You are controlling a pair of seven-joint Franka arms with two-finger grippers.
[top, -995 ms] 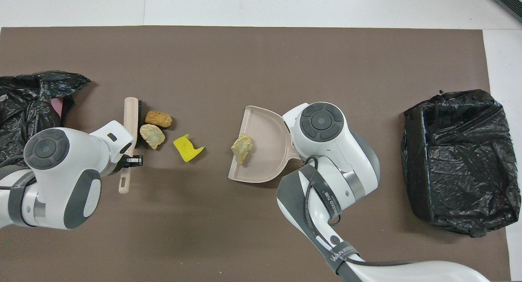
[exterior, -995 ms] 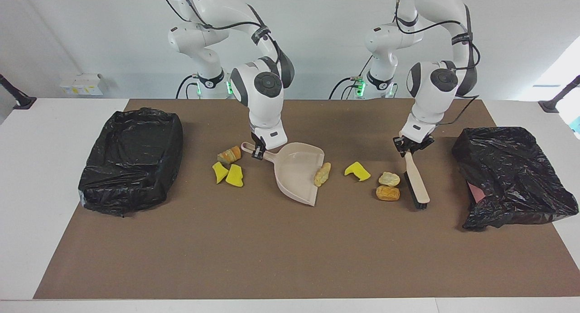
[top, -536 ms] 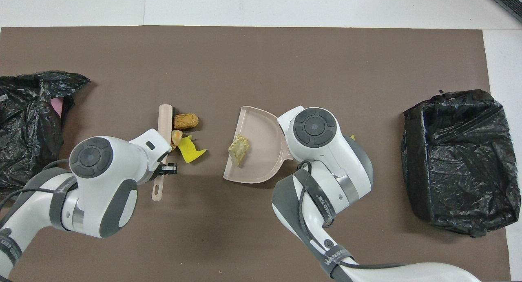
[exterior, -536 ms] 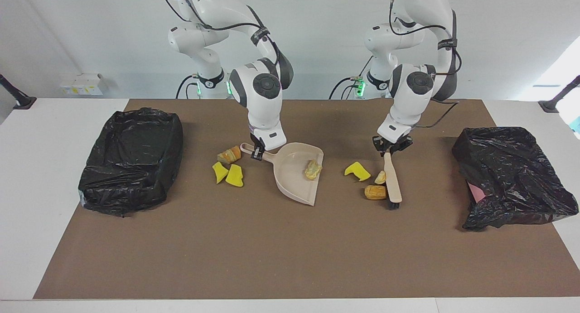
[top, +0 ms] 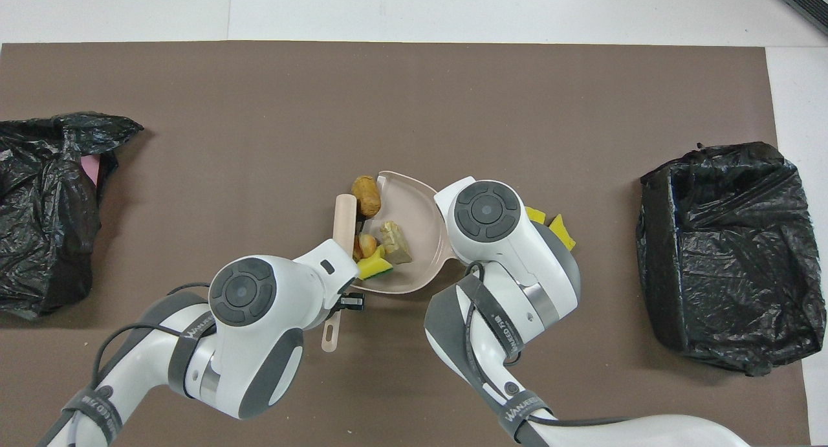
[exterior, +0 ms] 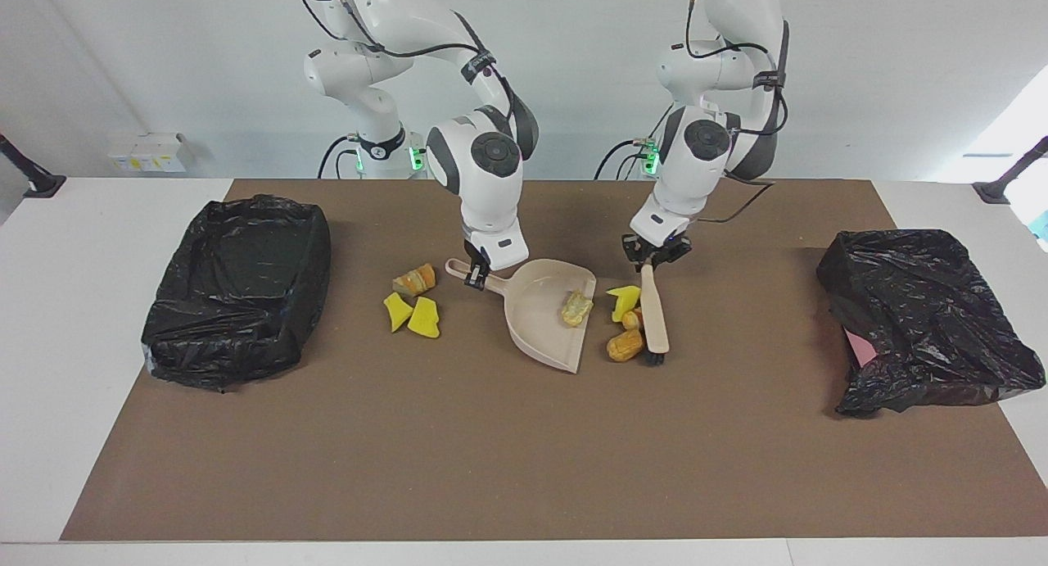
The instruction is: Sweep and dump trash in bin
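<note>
My right gripper is shut on the handle of the beige dustpan, whose mouth faces the left arm's end. One pale lump of trash lies inside it. My left gripper is shut on the handle of the brush, which stands against a yellow wedge and two brown lumps at the pan's mouth. In the overhead view the wedge lies on the pan's lip. Beside the pan's handle sit a bread lump and two yellow wedges.
A bin lined with a black bag stands at the right arm's end of the brown mat. A crumpled black bag over something pink lies at the left arm's end. The arms' wrists hang over the mat's middle.
My left gripper has swept the brush toward the dustpan, pushing the yellow wedge and two lumps up to its mouth. The dustpan shifted slightly toward the brush, and the pale lump slid deeper in.
</note>
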